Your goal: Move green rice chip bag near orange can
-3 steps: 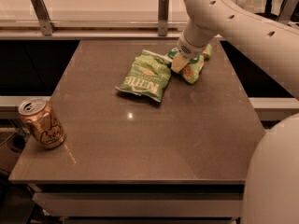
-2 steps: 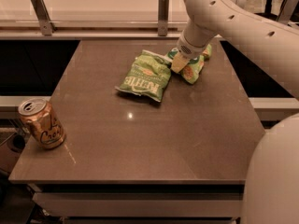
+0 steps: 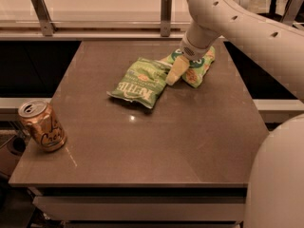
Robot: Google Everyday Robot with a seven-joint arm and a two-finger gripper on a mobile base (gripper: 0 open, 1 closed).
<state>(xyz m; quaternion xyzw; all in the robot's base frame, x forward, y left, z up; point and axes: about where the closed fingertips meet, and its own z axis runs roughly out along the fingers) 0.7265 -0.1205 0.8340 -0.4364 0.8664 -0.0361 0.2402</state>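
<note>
Orange can [image 3: 42, 126]: stands at the near left corner of the counter [image 3: 190, 141], silver top up, dark script facing the near side.
Rice chip bag [image 3: 200, 69]: lies flat at the far right of the counter, well apart from the can; its left part is hidden under the gripper.
Kettle bag [image 3: 140, 82]: duller green, lies flat just left of the rice chip bag, touching or overlapping its left edge, between it and the can.
Gripper [image 3: 176, 70]: down on the left end of the rice chip bag, at the seam where the two bags meet; a pale tip rests on the bag.
Jaws: I cannot tell how they stand, or whether they have the bag.
Arm [image 3: 237, 23]: white, comes down from the far right to the gripper.
Change since a second ago: the kettle bag has shifted a little left and nearer, toward the can; the gripper, the rice chip bag and the can are about where they were.
</note>
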